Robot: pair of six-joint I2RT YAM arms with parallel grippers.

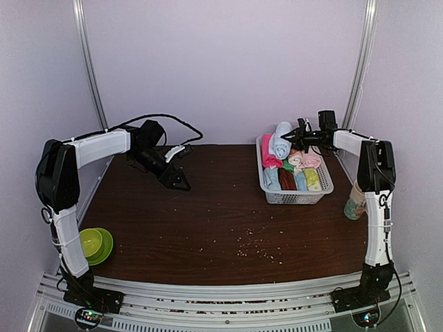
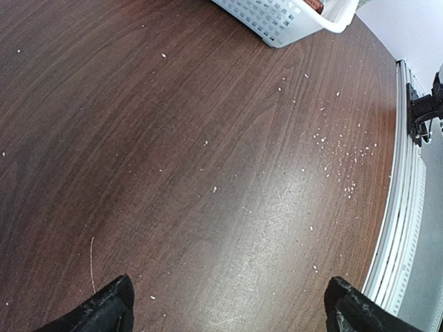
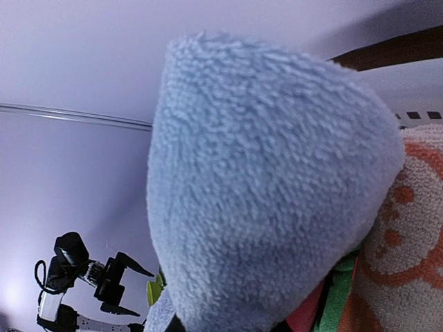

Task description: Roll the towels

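Fuzzy looped terry fills the right wrist view: the pale blue towel (image 3: 263, 207) stands there as a blunt, matte cone, hiding that gripper's own fingers. Beside it shows an orange-patterned cloth (image 3: 408, 242) of coarser, knobbly weave.

From above, the pale blue towel is a plump roll raised over the back left corner of the basket (image 1: 297, 197), a white plastic rectangle with latticed walls and a rounded rim. The right gripper (image 1: 296, 139) reaches it from the basket's right side. Its 2 dark fingers are drawn narrow and pinched into the pile, closed on the towel.

The magenta towel (image 1: 267, 153) is a soft crumpled fold at the basket's left wall, directly beneath the blue roll. Several small rolls (image 1: 301, 178) in green, peach, brown, blue and yellow are packed tight in the rest of the basket.

The left gripper (image 2: 228, 308) hangs well to the left of the basket, above the table (image 1: 208, 207), whose dark brown wood-grain top has a dull sheen. Its 2 black tapered fingertips stand wide apart with nothing between them.

Pale crumbs (image 1: 252, 245) are scattered in front of the basket. A glossy lime-green bowl (image 1: 93, 243) sits far to the basket's left, by the near edge.
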